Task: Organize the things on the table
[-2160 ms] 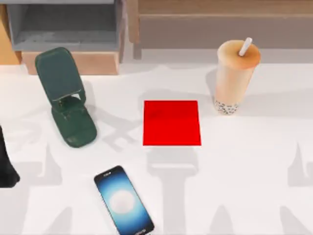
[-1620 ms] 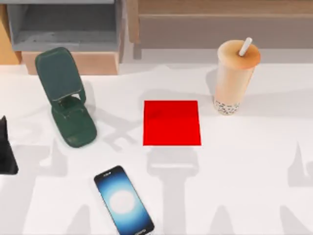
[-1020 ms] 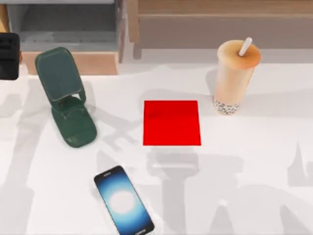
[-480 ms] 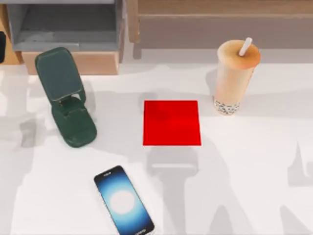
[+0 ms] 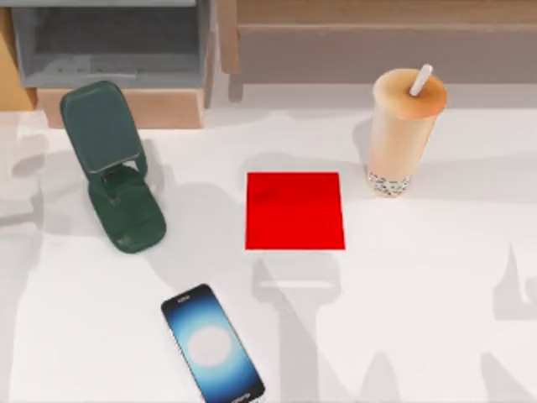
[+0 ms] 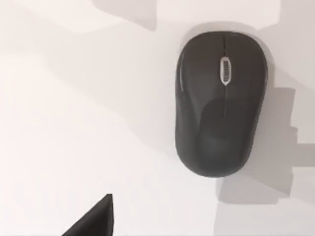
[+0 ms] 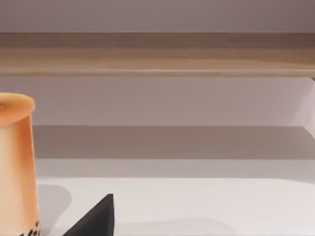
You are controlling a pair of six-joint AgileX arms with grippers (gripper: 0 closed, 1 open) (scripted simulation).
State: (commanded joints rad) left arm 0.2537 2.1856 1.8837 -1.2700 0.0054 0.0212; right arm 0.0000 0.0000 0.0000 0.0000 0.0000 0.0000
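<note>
A black smartphone (image 5: 212, 344) with a glowing screen lies flat near the table's (image 5: 436, 285) front edge, left of centre. At the back right stands a tall beige bubble-tea cup (image 5: 403, 130) with a white straw; its side (image 7: 15, 162) appears in the right wrist view. In the left wrist view a dark grey computer mouse (image 6: 220, 101) rests on the white tabletop. A black part of my left gripper (image 6: 93, 221) sits apart from the mouse. A black part of my right gripper (image 7: 93, 219) sits beside the cup, not touching it.
A dark green phone stand (image 5: 113, 164) stands at the back left. A small red square mat (image 5: 294, 211) lies in the middle. Behind them are a grey open box (image 5: 109, 50) and a long wooden shelf (image 5: 377, 42).
My left arm's dark gripper travelled from the left edge toward the far left corner and left the top view. Its shadows shifted across the table. The objects stayed put.
</note>
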